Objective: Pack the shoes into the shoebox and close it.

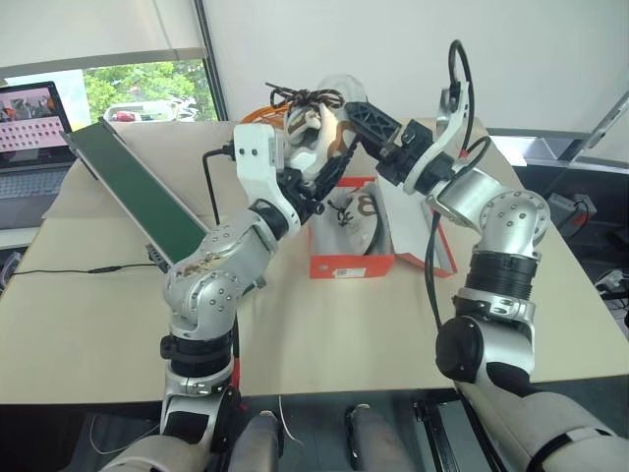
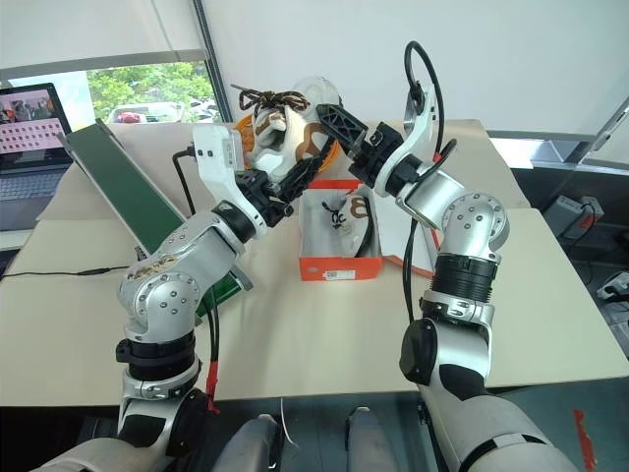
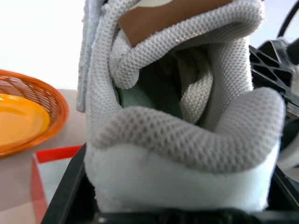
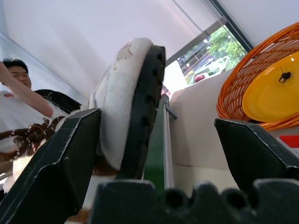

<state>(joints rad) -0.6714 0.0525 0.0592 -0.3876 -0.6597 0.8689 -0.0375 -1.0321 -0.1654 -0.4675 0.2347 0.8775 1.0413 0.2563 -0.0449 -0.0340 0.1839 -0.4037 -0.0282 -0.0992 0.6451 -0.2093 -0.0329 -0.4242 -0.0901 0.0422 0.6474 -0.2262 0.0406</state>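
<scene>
A: Where is the shoe right now?

B: One white sneaker is up in the air above the far end of the shoebox, its black laces loose on top. The left gripper clamps it at the heel — in the left wrist view the mesh heel collar sits right between the black fingers.

A: And the right gripper?

B: The right gripper stands wide open beside the raised shoe. In its wrist view the shoe's black sole and white edge lie between the two spread fingers, nearer one finger than the other; whether that finger touches the shoe I cannot say from this angle.

A: What about the box?

B: The shoebox sits open on the tan table, orange-red outside, white inside, with a small white label on the near end. The second sneaker already lies inside it — the brown-orange curved mark shows. The lid hangs open on the robot's right side.

A: Anything else around?

B: An orange wicker basket with a yellow plate stands behind the box. A green board leans on the left of the table, a laptop beyond it. A person shows in the right wrist view.
</scene>
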